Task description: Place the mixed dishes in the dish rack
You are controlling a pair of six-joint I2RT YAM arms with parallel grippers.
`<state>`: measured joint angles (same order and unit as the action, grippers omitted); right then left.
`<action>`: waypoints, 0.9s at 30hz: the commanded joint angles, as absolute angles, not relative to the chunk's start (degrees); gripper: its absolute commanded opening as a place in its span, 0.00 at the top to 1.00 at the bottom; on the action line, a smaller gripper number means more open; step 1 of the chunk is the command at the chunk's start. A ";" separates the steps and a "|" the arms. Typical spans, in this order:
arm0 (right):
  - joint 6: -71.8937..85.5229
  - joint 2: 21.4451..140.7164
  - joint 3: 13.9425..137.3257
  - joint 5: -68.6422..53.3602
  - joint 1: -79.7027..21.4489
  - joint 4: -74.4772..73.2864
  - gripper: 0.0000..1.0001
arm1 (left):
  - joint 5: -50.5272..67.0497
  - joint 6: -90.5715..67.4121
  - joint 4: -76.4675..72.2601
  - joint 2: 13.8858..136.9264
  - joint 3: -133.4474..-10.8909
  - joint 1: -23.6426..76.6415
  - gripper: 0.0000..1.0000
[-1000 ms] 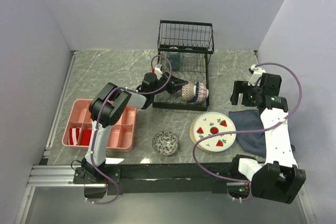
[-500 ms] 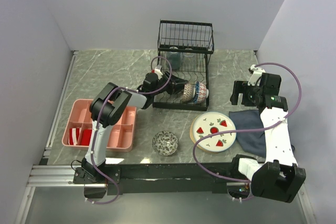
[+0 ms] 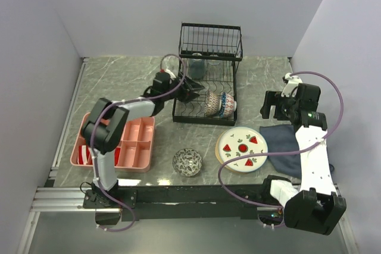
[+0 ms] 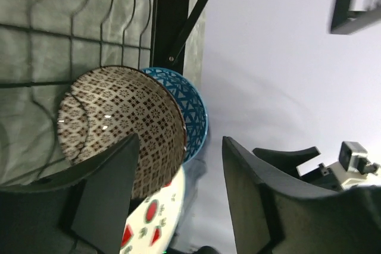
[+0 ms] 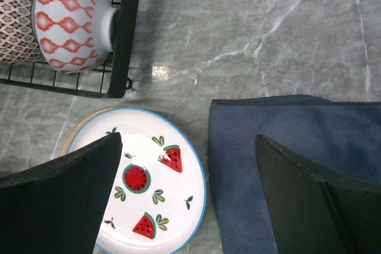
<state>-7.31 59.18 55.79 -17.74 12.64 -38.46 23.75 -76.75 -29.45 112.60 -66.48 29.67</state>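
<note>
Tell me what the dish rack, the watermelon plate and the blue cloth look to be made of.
Dish rack: thin black wire, probably coated metal, matte.
Watermelon plate: glazed ceramic by its look, smooth glossy white with painted slices.
Blue cloth: soft woven fabric, perhaps microfibre, with a fuzzy matte nap and a stitched edge.

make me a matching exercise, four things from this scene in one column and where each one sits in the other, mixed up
Things:
1. brown patterned bowl
2. watermelon plate
3. dark blue cloth
4. pink compartment tray

Places:
A. flat on the table under the right arm
B. on its side in the dish rack's lower tier
C. near left of the table
D. stacked on a tan plate, in front of the rack

Pairs: 1-B, 2-D, 3-A, 4-C
</note>
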 commanded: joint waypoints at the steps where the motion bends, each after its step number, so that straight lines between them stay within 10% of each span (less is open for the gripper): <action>1: -7.03 55.82 54.06 -18.55 12.92 -35.07 0.00 | 23.64 -65.41 -22.16 102.68 -63.64 26.64 0.36; 15: -9.32 53.00 51.77 -21.62 12.57 -31.47 0.00 | 41.49 34.55 25.82 70.77 -50.55 34.09 0.30; 27: -12.92 51.15 49.48 -23.38 12.57 -33.57 0.00 | 30.51 41.75 26.90 64.25 -38.24 50.71 0.33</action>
<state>-10.63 52.23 49.76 -22.44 12.64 -33.95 34.41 38.06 28.14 64.38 -39.90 47.70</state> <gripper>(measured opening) 0.999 0.679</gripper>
